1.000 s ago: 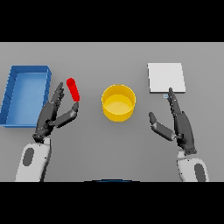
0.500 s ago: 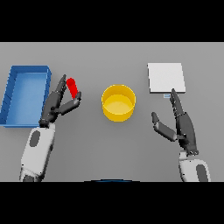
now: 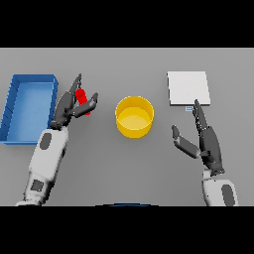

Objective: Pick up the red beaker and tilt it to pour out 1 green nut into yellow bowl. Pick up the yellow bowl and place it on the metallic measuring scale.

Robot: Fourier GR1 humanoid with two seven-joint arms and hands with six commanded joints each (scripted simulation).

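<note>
Currently the left hand [image 3: 73, 105] was open around the small red cylindrical beaker [image 3: 82, 99], thumb and fingers not yet pinching it, beside the blue rectangular tray [image 3: 14, 101]. Recommended: secure the grip before tilting over the round yellow bowl [image 3: 134, 116] (contents indiscernible). The right hand [image 3: 206, 141] rested spread near the flat metallic measuring scale [image 3: 187, 88].

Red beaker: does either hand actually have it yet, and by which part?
Neither hand has it yet; the left hand has its open fingers and thumb on either side of the red beaker. The right hand is open and holds nothing.
</note>
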